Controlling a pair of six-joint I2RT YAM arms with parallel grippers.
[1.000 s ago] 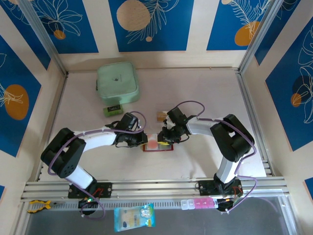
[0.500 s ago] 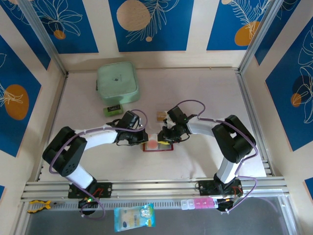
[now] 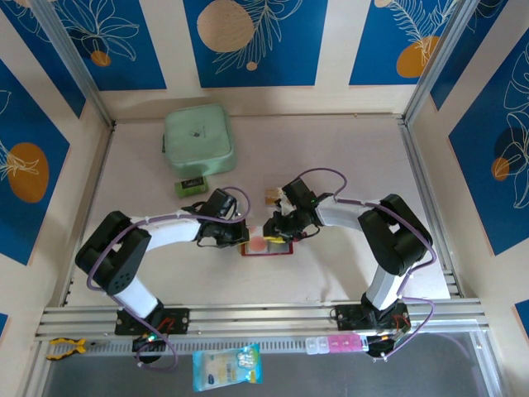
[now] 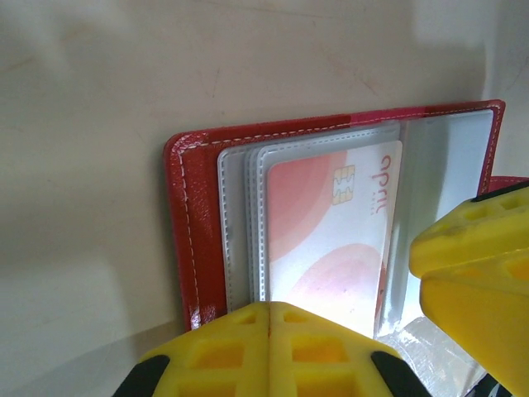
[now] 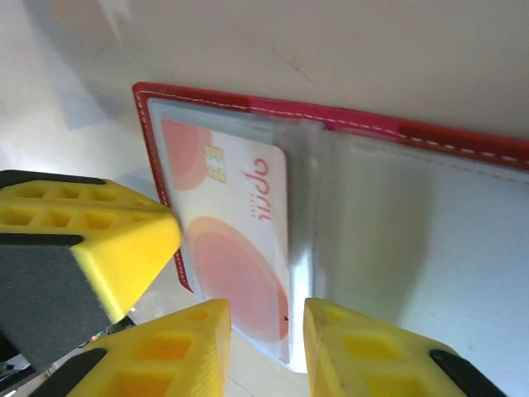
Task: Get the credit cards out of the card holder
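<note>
My left gripper [image 4: 269, 321], fingers clenched together, is sitting at one edge of the open red card holder [image 4: 188, 231]. My right gripper [image 5: 266, 322], fingers slightly parted, is straddling the edge of a clear sleeve [image 5: 307, 248] holding a whitish credit card [image 5: 240, 231] with red circles. Bare table [image 3: 347, 165] is lying open all around. A tan card [image 3: 272, 196] is lying just beyond the holder.

Red card holder [image 4: 188, 236] lies open flat, whitish red-marked card [image 4: 331, 219] inside clear sleeve.
</note>
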